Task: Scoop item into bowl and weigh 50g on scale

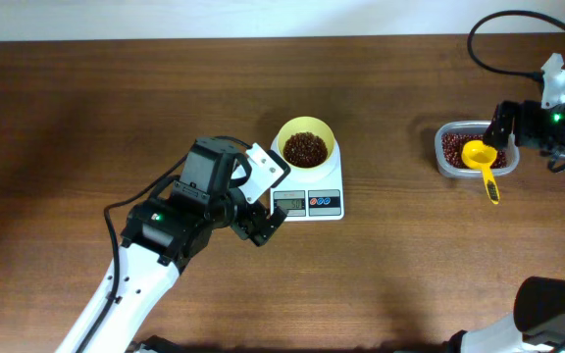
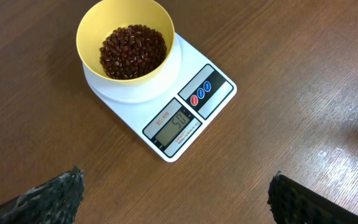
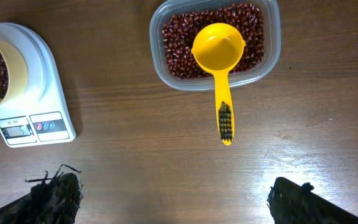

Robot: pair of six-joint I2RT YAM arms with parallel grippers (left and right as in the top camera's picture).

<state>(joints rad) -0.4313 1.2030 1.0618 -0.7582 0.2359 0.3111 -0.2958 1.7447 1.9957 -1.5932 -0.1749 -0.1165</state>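
Note:
The pale yellow bowl (image 1: 305, 128) stands on the white scale (image 1: 307, 203) at mid-table and holds a heap of dark reddish-brown beans (image 1: 305, 149). In the left wrist view the bowl (image 2: 92, 25), the beans (image 2: 132, 51) and the scale (image 2: 213, 99) show clearly, and the display reads about 50. My left gripper (image 1: 263, 225) (image 2: 176, 199) is open and empty, just left of the scale's front. My right gripper (image 1: 503, 127) (image 3: 176, 199) is open and empty at the far right. The right wrist view shows the scale (image 3: 45, 93) and the bowl (image 3: 14, 78) at its left edge.
A clear plastic container (image 1: 442, 155) (image 3: 269, 53) at the right holds more beans (image 3: 179, 37). A bright yellow scoop (image 1: 481, 157) (image 3: 219, 46) rests with its cup in the container and its handle sticking out over the rim. A black cable loops at the far right.

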